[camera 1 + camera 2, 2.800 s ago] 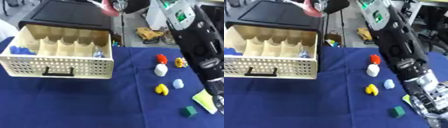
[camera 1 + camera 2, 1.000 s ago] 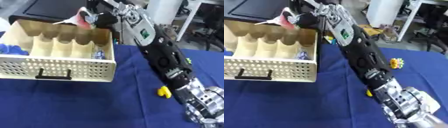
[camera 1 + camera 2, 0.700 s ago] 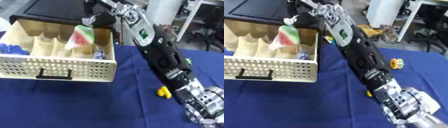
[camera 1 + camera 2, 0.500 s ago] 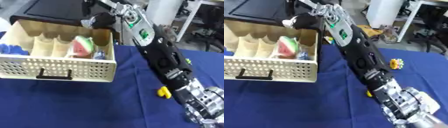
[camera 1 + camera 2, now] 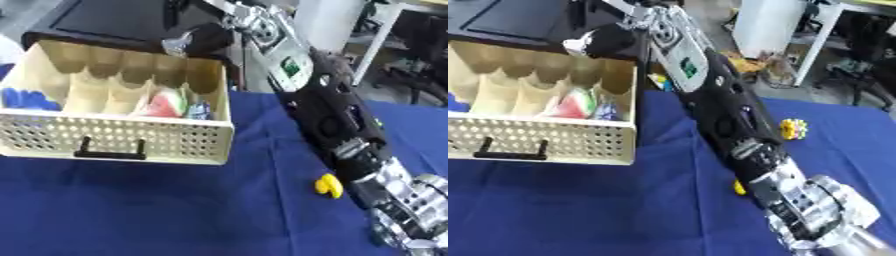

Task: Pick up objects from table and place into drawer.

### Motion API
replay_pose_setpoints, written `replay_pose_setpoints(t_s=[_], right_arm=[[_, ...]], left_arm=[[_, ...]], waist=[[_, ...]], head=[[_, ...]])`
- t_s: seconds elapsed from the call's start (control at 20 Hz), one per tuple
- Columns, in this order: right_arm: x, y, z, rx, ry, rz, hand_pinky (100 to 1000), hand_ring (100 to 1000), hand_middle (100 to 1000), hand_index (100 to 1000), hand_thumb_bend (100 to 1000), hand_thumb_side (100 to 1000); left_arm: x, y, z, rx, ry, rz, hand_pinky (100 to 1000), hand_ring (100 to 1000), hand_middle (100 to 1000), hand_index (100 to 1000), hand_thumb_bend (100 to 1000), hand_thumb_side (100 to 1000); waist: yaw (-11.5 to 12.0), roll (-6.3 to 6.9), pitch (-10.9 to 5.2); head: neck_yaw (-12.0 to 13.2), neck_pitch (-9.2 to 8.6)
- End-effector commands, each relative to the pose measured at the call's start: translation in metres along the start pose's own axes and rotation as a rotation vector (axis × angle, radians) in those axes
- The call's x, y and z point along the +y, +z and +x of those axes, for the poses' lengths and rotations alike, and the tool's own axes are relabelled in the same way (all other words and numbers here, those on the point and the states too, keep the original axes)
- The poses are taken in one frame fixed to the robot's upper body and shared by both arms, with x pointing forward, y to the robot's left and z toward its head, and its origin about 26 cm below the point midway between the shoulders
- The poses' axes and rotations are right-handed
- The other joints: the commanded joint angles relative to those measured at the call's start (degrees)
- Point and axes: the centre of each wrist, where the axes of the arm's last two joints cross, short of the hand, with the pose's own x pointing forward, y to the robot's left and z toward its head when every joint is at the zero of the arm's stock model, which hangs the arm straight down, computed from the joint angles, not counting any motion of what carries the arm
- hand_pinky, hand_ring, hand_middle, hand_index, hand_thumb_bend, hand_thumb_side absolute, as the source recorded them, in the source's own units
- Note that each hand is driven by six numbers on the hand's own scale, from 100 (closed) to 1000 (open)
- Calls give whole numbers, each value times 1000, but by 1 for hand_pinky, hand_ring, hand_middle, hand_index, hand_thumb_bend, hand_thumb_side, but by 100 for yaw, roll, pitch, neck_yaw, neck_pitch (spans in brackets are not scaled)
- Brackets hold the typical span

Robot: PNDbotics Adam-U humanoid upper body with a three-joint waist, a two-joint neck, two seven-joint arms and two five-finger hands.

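I am looking down at a blue table (image 5: 131,210) with my right arm (image 5: 337,115) stretched across the middle of the frame, from the lower right up to the upper middle. My right hand (image 5: 203,40) is at the far end of that arm, above the back edge of the drawer (image 5: 114,145). The hand holds nothing. I cannot tell if its fingers are bent or straight, because it is dark and blurry there.

The drawer is a cream box with little holes in its front and a black handle (image 5: 109,149). It fills the left side of the frame. Thin walls split it into slots. The watermelon slice toy (image 5: 164,106), red with a green edge, sits inside one of the slots near the right side of the drawer, below my hand and apart from it. Just beside it on the right is a small bluish thing (image 5: 197,110). Something blue (image 5: 26,98) lies in the far left slot.

On the table, a small yellow toy (image 5: 329,185) sits right next to my arm, in the lower right. Another yellow toy (image 5: 793,128) with bumps sits on the other side of the arm, at the middle right.

My left hand does not show.
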Motion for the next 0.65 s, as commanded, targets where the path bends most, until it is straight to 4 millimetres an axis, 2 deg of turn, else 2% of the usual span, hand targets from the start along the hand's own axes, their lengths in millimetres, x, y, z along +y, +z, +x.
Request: replay_pose_setpoints(t_s=[0.05, 0.2, 0.45, 0.55, 0.65], right_arm=[[-33, 10, 5, -26, 27, -93, 770, 819, 460, 532, 477, 479], [-51, 22, 10, -50, 35, -164, 768, 818, 461, 532, 471, 480], [-60, 29, 19, -64, -1, -184, 757, 810, 463, 536, 449, 492], [-74, 42, 16, -78, 11, -241, 756, 810, 466, 538, 440, 496], [-90, 64, 11, -92, 32, -317, 753, 807, 469, 543, 428, 500]], left_arm=[[3, -6, 4, -22, -11, -14, 616, 781, 702, 886, 421, 1000], [4, -4, 4, -21, -18, -12, 616, 781, 702, 886, 421, 1000], [5, -4, 4, -20, -23, -11, 614, 780, 701, 886, 422, 1000], [9, 0, 5, -14, -39, 0, 614, 780, 702, 886, 423, 1000], [11, 2, 5, -14, -53, 5, 614, 780, 702, 886, 425, 1000]], waist=[[-39, 89, -137], [-88, 111, -146], [-104, 120, -153], [-275, 222, -174], [-397, 277, -175]], head=[[46, 3], [98, 18], [130, 26], [292, 56], [384, 77]])
